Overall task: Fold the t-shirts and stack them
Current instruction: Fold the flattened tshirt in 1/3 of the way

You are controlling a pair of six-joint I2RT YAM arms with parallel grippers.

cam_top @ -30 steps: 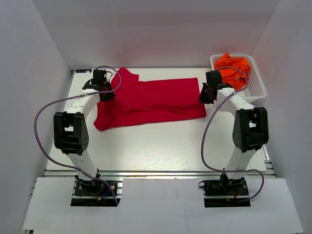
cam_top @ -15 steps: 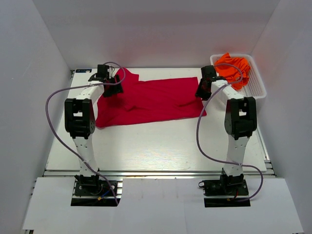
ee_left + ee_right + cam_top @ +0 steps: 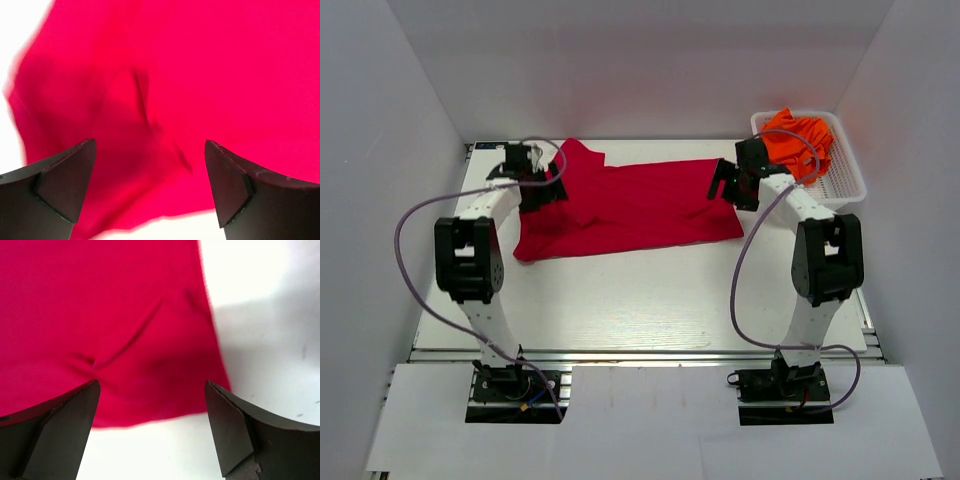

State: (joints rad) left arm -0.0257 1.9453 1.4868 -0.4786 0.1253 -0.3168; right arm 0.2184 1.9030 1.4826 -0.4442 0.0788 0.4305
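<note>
Crimson t-shirt (image 3: 630,205), one, spread flat, orange t-shirts (image 3: 805,140) heaped in one basket (image 3: 848,170), left hand (image 3: 150,145) wide, right hand (image 3: 152,385) wide

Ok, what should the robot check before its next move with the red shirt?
1. The left gripper is open: ok.
2. The right gripper is open: ok.
3. Nothing pinched in either one: ok, the red shirt lies below them.
4. The red shirt is smooth: not ok, creases show.
5. The red shirt is wholly on the table: ok.
6. The orange shirts sit in the basket: ok.
</note>
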